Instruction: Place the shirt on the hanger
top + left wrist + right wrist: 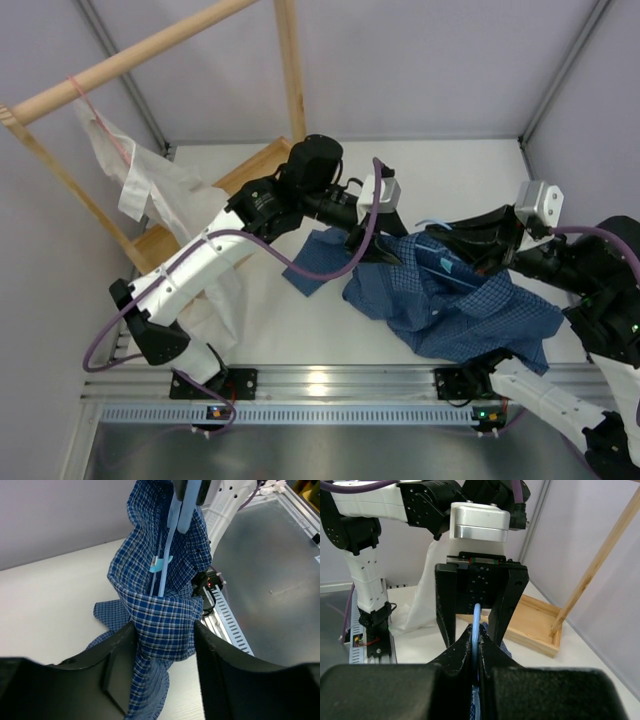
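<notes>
The blue checked shirt hangs in the air between the two arms. My right gripper is shut on the light-blue wire hanger, holding it above the shirt. In the left wrist view the hanger runs down from the right gripper into a raised fold of the shirt. My left gripper is open, its jaws wide apart around that fold. Its fingers show in the right wrist view, either side of the hanger wire.
A wooden rack rod crosses the far left, with a white garment on a pinkish-red hanger. A wooden tray lies behind the left arm. A metal rail runs along the near edge.
</notes>
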Tool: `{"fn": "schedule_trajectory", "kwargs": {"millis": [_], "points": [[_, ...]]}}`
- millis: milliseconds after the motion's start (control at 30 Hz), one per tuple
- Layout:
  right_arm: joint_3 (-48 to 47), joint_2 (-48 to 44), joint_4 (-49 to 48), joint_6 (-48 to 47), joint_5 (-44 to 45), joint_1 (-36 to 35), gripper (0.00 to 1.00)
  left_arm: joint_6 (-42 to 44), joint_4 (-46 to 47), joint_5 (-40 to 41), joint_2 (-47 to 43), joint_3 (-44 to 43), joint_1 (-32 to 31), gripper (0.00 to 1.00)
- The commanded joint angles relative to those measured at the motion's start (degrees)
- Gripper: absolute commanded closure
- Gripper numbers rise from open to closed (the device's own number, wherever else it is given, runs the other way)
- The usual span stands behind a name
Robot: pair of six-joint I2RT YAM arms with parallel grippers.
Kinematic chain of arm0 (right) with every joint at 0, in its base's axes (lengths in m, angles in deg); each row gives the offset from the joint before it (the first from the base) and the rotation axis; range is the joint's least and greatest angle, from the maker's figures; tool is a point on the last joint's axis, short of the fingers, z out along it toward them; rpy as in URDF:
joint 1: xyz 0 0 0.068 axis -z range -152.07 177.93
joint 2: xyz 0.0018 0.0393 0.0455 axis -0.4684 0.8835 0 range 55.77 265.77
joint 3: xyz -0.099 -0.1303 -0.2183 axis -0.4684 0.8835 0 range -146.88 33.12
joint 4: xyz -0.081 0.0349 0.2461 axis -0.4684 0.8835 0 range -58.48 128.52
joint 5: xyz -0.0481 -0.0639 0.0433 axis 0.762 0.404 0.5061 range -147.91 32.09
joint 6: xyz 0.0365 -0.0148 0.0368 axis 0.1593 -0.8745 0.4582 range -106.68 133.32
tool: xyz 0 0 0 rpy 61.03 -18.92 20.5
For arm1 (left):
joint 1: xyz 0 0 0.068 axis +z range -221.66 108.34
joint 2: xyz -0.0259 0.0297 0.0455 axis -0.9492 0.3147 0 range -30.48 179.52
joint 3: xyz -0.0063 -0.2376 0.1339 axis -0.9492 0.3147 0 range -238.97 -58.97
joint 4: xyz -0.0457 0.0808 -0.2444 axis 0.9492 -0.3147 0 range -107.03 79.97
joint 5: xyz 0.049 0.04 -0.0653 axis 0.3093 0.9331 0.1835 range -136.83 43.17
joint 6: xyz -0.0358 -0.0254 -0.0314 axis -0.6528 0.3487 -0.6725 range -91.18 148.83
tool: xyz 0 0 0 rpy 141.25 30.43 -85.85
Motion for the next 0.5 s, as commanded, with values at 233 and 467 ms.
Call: {"fn": "schedule_trajectory", "kwargs": {"millis": [233,467], "points": [[3.06,-2.14,-12.26,4.44,-3.06,-0.41,1.00,-1.97,2.50,-6.73,3.16,-3.05,-0.11,0.69],[5.70,-3.72,-14.55,5.32,0.81,-0.41,0.96,1.01,2.59,-6.64,-0.43,0.82,-0.02,1.00]]}}
